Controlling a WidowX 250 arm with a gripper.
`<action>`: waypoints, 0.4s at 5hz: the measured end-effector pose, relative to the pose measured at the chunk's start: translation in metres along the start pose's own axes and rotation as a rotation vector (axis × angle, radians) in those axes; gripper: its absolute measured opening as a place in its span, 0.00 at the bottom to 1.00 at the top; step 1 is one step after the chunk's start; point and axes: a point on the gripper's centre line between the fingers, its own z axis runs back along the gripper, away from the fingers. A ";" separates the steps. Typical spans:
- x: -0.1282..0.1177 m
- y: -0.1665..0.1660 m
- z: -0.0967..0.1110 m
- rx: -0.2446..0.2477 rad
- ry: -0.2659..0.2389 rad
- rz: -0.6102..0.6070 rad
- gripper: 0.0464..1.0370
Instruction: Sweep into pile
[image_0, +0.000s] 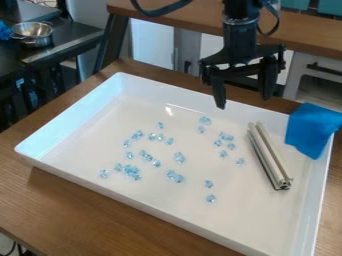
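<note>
My gripper (244, 101) is open and hangs near the far end of the metal bar (273, 152). This bar lies lengthwise from far to near, slightly slanted. The blue pieces (131, 170) are scattered to its left in the white tray (267, 215), so I think I must sweep leftward.

black arm (239, 44), curved dark cables (161, 11), rounded wrist section (240, 21), angular black tool (244, 101), tapered fingers (219, 94)

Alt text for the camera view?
Open black two-finger gripper hangs near the far edge of a white tray scattered with pale blue gems. At right: a grooved metal bar and a blue cloth over the rim.
</note>
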 end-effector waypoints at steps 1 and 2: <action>-0.001 0.004 -0.016 0.030 0.030 0.013 0.96; -0.001 -0.007 -0.026 0.065 0.038 0.034 0.96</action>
